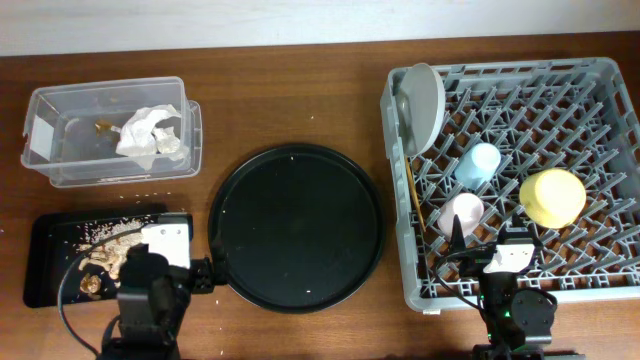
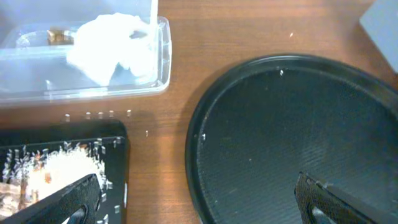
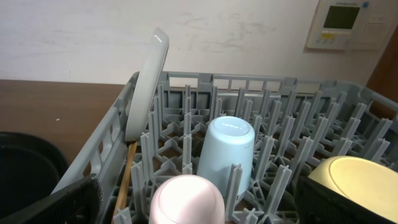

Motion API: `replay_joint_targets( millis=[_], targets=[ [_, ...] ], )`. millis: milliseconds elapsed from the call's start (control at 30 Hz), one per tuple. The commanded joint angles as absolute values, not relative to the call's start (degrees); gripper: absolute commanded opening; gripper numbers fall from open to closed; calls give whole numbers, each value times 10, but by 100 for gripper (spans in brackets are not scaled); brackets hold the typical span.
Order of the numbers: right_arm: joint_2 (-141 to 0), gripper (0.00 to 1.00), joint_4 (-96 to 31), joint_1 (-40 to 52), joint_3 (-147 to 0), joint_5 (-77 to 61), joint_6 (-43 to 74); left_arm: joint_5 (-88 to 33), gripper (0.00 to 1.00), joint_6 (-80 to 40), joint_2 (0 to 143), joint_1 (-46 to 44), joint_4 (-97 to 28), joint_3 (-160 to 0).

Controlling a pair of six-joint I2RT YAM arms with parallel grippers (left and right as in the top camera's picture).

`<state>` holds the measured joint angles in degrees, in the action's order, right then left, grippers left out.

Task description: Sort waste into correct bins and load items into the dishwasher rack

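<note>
Left gripper [image 2: 199,202] and right gripper [image 3: 198,205], bottom of frame, gape wide, empty. Wrapper [image 1: 150,135] lies in the clear tub [image 1: 60,100], upper left. Pink cup [image 1: 462,212], blue cup [image 1: 478,163], bowl [image 1: 552,196] and plate [image 1: 422,105] stand in the rack [image 1: 610,150], right. Sorting appears finished: draw the left gripper back, keep the right one still.

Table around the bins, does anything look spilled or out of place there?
Yes. A few pale crumbs lie on the bare table between the clear tub and the shallow black tray, outside both bins.
</note>
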<state>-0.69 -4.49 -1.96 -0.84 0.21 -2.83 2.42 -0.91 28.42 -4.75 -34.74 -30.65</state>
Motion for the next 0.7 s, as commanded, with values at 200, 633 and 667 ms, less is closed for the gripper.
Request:
replay_joint_targets(
  millis=[200, 633, 667],
  targets=[
    [-2, 99, -46, -23, -3, 5, -27, -37, 99, 89, 169, -42, -128, -103],
    [-2, 99, -46, -23, -3, 5, -27, -34, 99, 90, 26, 2, -18, -5],
    [-2, 99, -46, -23, -3, 5, -27, -31, 99, 90, 20, 2, -10, -5]
  ],
)
